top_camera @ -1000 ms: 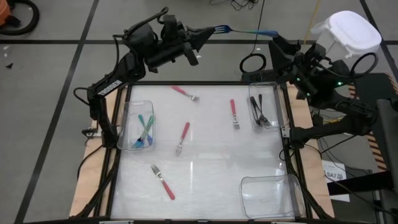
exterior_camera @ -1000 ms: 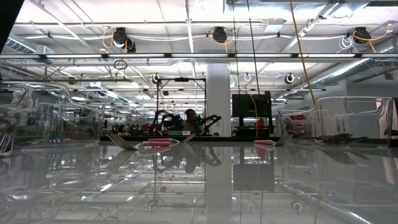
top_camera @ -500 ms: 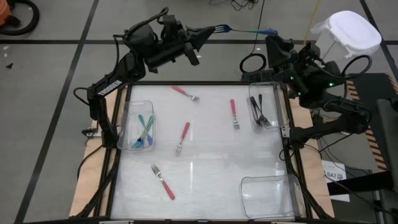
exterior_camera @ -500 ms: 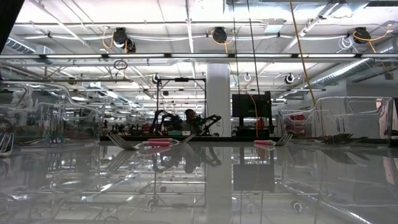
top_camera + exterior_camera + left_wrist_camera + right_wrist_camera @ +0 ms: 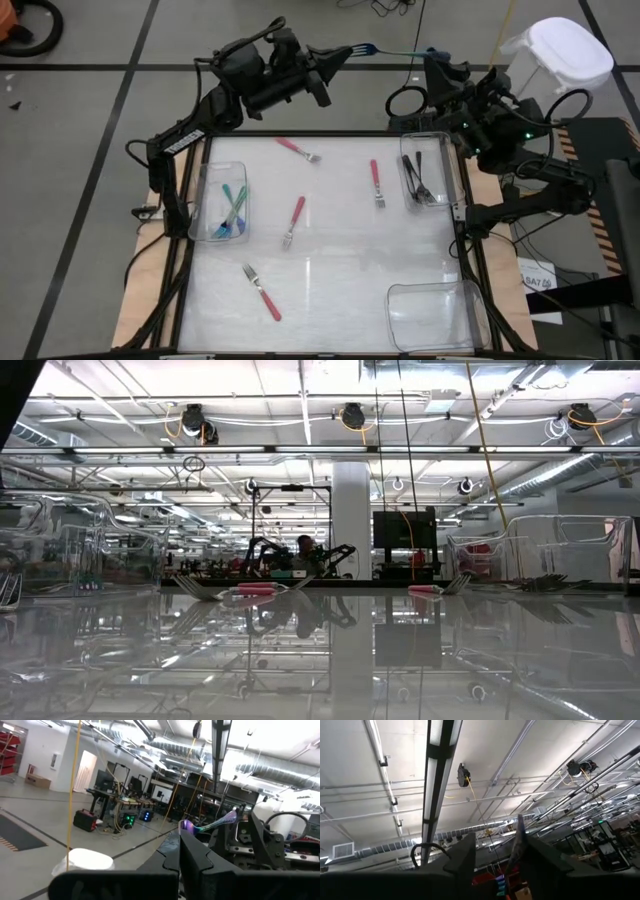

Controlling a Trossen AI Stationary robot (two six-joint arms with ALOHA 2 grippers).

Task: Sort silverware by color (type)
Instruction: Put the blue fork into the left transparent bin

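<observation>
A teal-handled fork [image 5: 400, 51] hangs level in the air beyond the table's far edge, between my two grippers. My left gripper [image 5: 343, 54] is shut on its tine end. My right gripper [image 5: 435, 62] stands open with its fingers on either side of the handle's free end [image 5: 519, 842]; the handle lies close to one finger [image 5: 535, 855], and I cannot tell whether they touch. Pink-handled forks [image 5: 294, 220] lie flat on the table. Neither gripper shows in the low view. My left gripper pinches the fork's tine end [image 5: 184, 826] between its two fingers, coming level from the table's left. The fingers lie along the fork. The handle [image 5: 220, 820] reaches out level toward the right gripper, and the whole fork is clear of the table.
The clear bin [image 5: 225, 205] on the left holds teal forks, and the far-right bin [image 5: 430, 175] holds black ones. Another clear bin [image 5: 435, 310] stands at the near right. Other pink forks [image 5: 376, 182] [image 5: 262, 292] [image 5: 300, 150] lie about. A white lidded container [image 5: 565, 50] stands past the right arm.
My right gripper has gone toward the table's left and now stands around the free end of the fork's handle. The fork has stayed level in my left gripper's hold.
</observation>
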